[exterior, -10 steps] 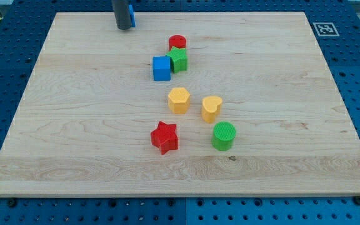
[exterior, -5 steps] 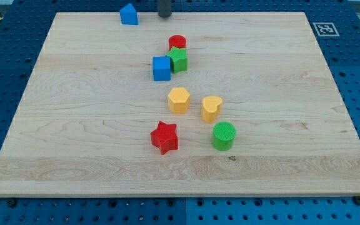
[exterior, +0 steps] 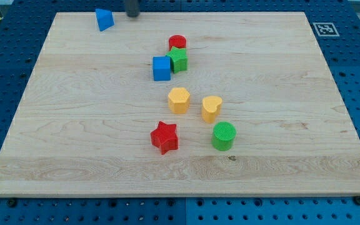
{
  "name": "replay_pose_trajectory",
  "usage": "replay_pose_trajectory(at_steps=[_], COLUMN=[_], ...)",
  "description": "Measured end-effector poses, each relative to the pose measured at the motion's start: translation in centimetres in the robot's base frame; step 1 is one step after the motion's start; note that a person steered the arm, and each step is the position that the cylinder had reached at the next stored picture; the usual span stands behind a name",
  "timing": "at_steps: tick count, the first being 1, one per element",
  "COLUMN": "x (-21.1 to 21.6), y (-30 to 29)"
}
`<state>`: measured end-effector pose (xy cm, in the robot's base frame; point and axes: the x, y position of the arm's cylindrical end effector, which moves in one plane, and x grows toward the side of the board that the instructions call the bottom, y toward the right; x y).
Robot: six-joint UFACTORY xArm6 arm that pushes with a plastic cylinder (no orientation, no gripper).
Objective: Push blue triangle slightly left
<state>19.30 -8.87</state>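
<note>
The blue triangle (exterior: 104,19) lies near the top edge of the wooden board (exterior: 280,94), left of the middle. My tip (exterior: 132,14) is at the top edge of the view, a short way to the right of the blue triangle and apart from it. Only the lowest part of the rod shows.
A red cylinder (exterior: 177,42), a green star (exterior: 179,59) and a blue cube (exterior: 161,68) cluster in the upper middle. A yellow hexagon (exterior: 179,100), a yellow block (exterior: 211,108), a red star (exterior: 164,137) and a green cylinder (exterior: 224,135) sit lower down.
The blue triangle has moved left along the top edge. My tip went right past it, then came back left and now stands just right of it.
</note>
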Motion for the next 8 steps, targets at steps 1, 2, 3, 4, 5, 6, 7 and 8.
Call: replay_pose_trajectory(at_steps=[1, 2, 3, 4, 5, 6, 7, 8], x=[1.9, 5.1, 5.3, 5.3, 5.3, 5.3, 5.1, 4.8], y=[1.4, -0.9, -1.4, -1.9, -3.0, -5.0, -5.7, -5.8])
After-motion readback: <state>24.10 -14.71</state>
